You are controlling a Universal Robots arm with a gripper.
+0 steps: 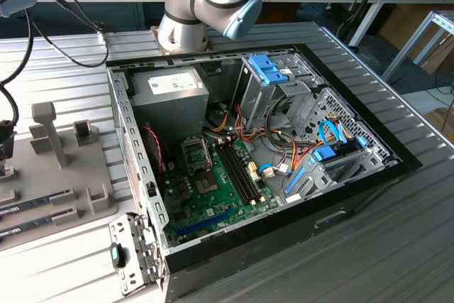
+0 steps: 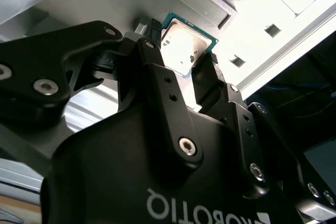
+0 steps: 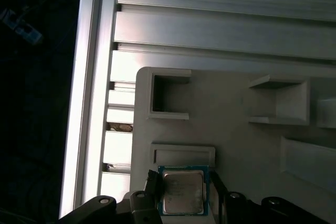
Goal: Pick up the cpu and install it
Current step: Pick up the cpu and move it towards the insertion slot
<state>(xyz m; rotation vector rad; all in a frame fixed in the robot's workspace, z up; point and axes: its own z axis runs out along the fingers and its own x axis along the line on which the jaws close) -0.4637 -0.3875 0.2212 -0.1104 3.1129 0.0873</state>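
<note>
Claw (image 3: 182, 186) looks clamped on the cpu (image 3: 182, 196) edges, at the grey tray (image 3: 236, 150) on the worktop (image 3: 220, 24); can't tell if it's lifted. Risk: thin edge grip, so the chip may tilt or slip, and a skewed chip would jam in the socket (image 1: 196, 152).

The cpu (image 3: 182, 192) is a small, thin square chip with a silvery-grey metal top and a narrow green board edge all round. It is face up and level over the pale grey fixture plate (image 3: 231, 145), just beside a raised rectangular block (image 3: 182, 155). Contact with the plate cannot be determined.
</note>
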